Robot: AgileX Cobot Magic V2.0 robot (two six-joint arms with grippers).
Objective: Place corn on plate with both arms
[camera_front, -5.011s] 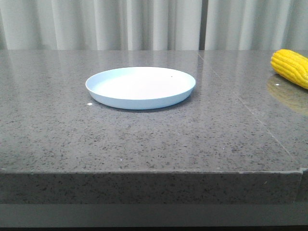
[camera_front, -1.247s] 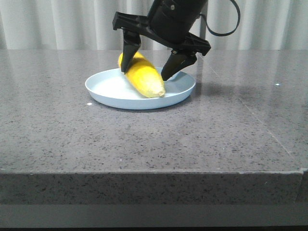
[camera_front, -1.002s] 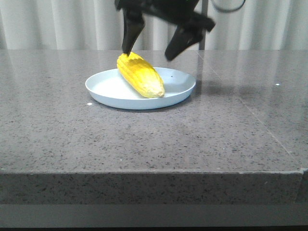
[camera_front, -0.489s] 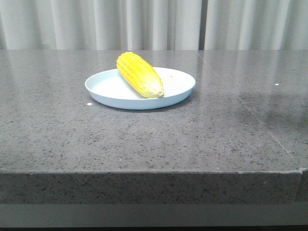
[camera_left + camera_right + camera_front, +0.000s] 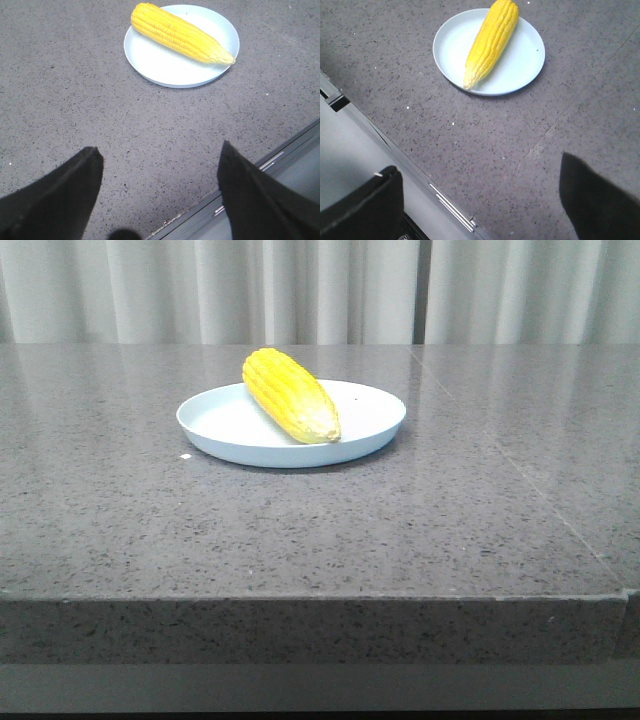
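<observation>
Corn: the bright yellow, kernel-rowed corn cob lies on the round, shallow, pale blue-white plate, touching nothing else.
Plate: near the middle of the grey speckled stone bench, pale curtains behind.
Long axis: runs diagonally across the plate; the blunt end rests at the far-left rim, the paler tapered tip points toward the near rim, slightly rightward.
Left tool: black fingers spread wide, holding nothing, hanging near the bench's front edge, well apart from the cob.
Right tool: likewise released and empty, also well back.
Nearer arm: I cannot tell; both look similarly far off.
Judgement: placement looks done, with no regrasp needed.
</observation>
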